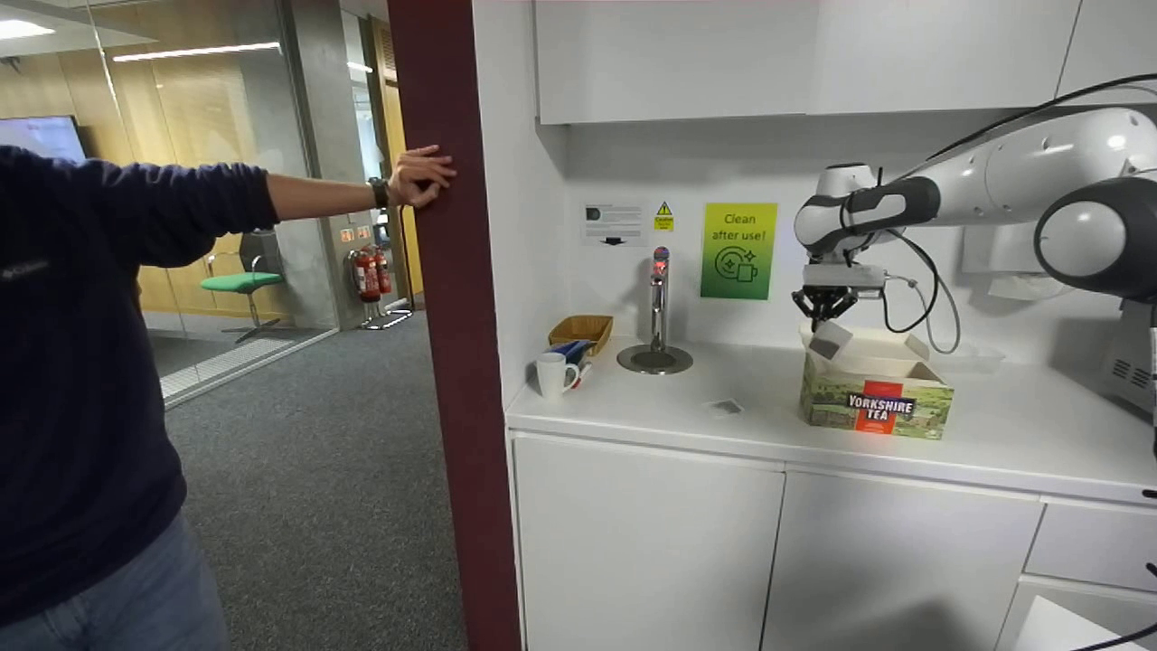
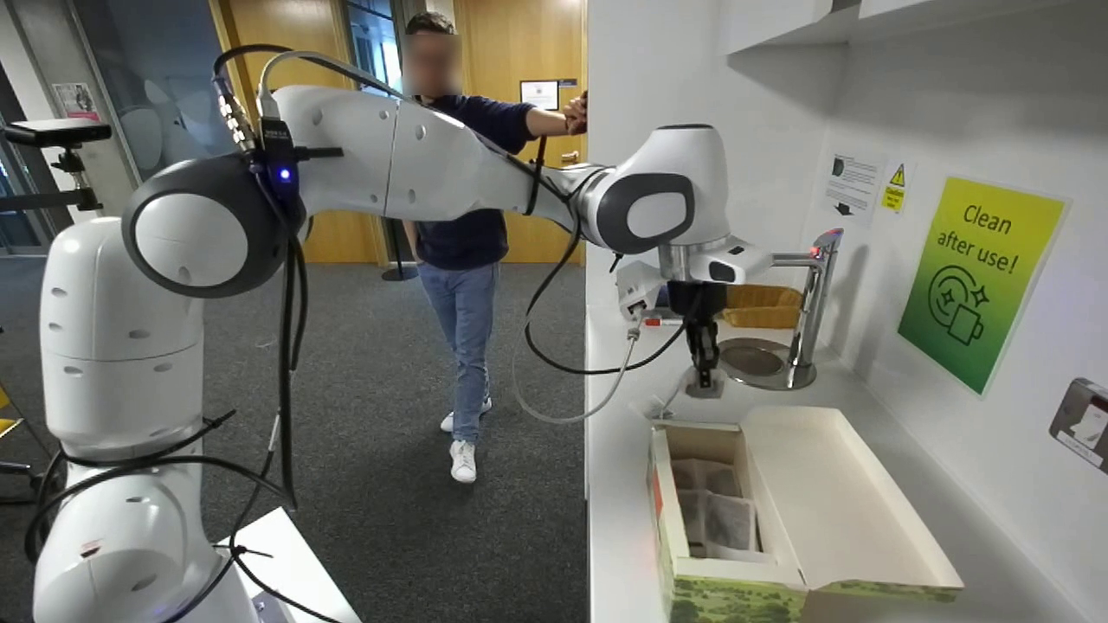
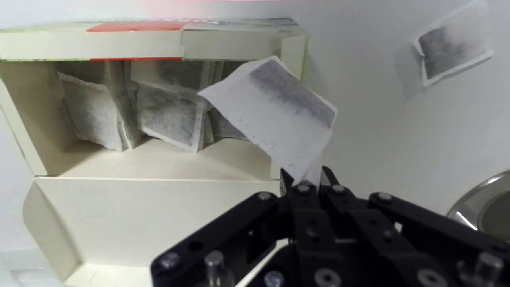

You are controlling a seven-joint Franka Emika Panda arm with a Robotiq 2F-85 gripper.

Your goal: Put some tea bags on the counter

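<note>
My gripper [image 3: 306, 180] is shut on a corner of one pale tea bag [image 3: 279, 107], which also shows in both exterior views [image 1: 830, 340] [image 2: 704, 389]. The gripper [image 1: 818, 318] holds it above the white counter [image 1: 651, 409], near the end of the open tea box [image 1: 836, 407]. In the wrist view the held bag overlaps the box's end wall. Another tea bag [image 3: 454, 46] lies flat on the counter apart from the box; it also shows in an exterior view [image 1: 724, 409]. Several more tea bags [image 2: 727, 522] are inside the box.
The box lid [image 2: 853, 493] is folded open towards the wall. A tap [image 1: 659, 303] stands over a round metal drain [image 1: 655, 359]. A white mug [image 1: 554, 375] and a wicker basket [image 1: 583, 331] are at the counter's end. A person [image 2: 472, 216] stands beyond the counter.
</note>
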